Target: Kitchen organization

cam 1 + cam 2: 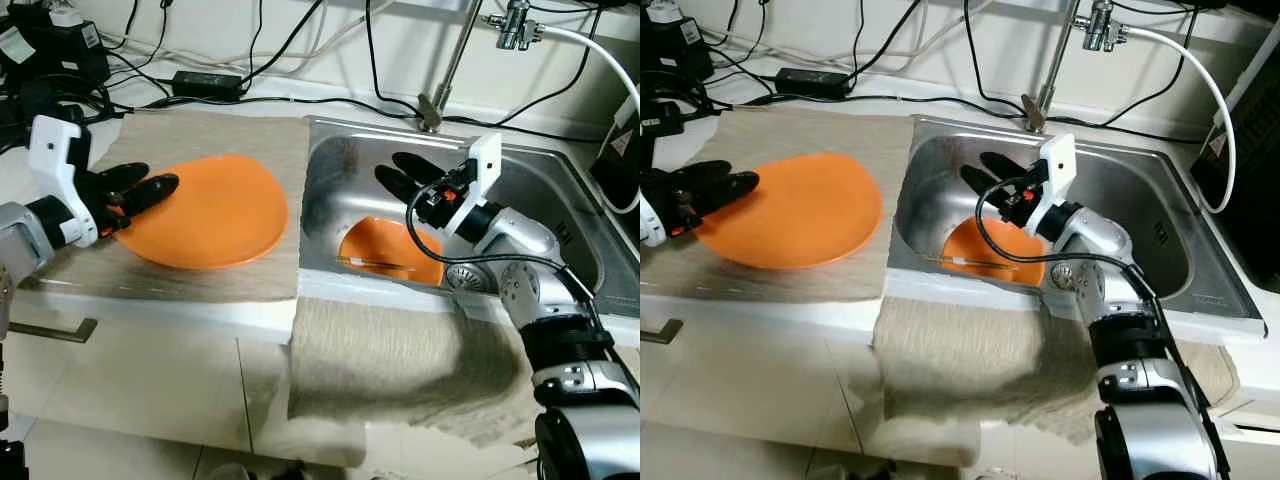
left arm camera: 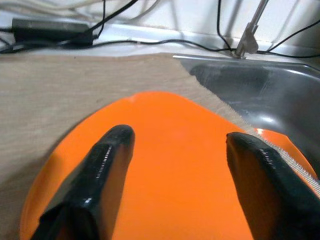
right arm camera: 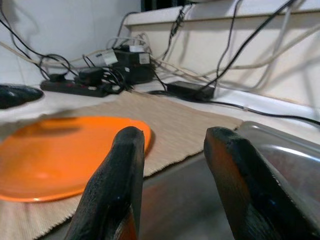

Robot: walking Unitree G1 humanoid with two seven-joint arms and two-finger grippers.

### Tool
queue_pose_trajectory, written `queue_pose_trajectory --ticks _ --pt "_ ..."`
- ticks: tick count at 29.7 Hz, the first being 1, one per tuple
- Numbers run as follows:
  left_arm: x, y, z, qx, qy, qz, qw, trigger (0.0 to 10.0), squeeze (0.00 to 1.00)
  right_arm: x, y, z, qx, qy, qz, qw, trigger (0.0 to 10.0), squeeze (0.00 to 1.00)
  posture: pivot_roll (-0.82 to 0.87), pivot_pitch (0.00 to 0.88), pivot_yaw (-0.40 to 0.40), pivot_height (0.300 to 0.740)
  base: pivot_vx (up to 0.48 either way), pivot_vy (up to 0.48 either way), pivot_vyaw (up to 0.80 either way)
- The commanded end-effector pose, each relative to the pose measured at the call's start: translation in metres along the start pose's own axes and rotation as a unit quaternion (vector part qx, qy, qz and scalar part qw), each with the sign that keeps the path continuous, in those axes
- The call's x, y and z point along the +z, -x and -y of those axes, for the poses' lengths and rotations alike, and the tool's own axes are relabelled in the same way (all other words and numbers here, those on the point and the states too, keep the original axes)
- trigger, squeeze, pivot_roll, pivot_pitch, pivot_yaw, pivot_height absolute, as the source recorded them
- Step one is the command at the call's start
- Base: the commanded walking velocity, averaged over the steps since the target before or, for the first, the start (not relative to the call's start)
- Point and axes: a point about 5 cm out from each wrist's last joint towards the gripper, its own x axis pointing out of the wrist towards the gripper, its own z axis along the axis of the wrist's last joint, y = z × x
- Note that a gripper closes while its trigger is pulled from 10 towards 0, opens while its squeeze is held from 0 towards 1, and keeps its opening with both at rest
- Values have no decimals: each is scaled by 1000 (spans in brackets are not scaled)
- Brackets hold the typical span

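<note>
Orange plate (image 1: 205, 212) under the spread left end effector (image 1: 150, 184); spread right end effector (image 1: 405, 172) partly hides another plate (image 1: 385, 252).

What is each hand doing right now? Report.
Left hand: open over the orange plate.
Right hand: open above the sink, holding nothing.

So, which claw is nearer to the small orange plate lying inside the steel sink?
Right. The right claw hangs open above the steel sink, high over the small orange plate. The left claw is open over the large orange plate on the beige mat.
</note>
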Motion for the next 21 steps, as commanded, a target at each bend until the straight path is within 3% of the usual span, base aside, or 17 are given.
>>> queue_pose_trajectory --ticks 1,2,6,16,19,21 --pt "-9 -3 -2 -15 6 0 1000 10000 47 1 1 -8 12 -22 4 1000 10000 0 -19 0 -75 740 0 0 0" --pt "-17 -4 -4 -19 13 -5 1000 10000 0 1 0 -12 20 -39 2 999 10000 0 -19 0 -75 740 0 0 0" --pt "-35 -9 -14 2 23 -28 999 10000 0 5 -5 -25 53 -56 0 997 10000 0 -23 0 -68 740 0 0 0" --pt "-47 -6 -26 31 29 -47 998 10000 0 9 -19 -31 58 -76 -10 995 10000 0 -30 0 -59 740 0 0 0" --pt "-49 -6 -25 19 40 -41 998 10000 0 4 -24 -31 45 -79 -45 995 10000 0 -34 0 -58 740 0 0 0" --pt "-66 -3 -23 -6 62 -59 996 10000 0 -13 -36 -34 34 -111 -99 988 10000 0 -34 0 -62 740 0 0 0"
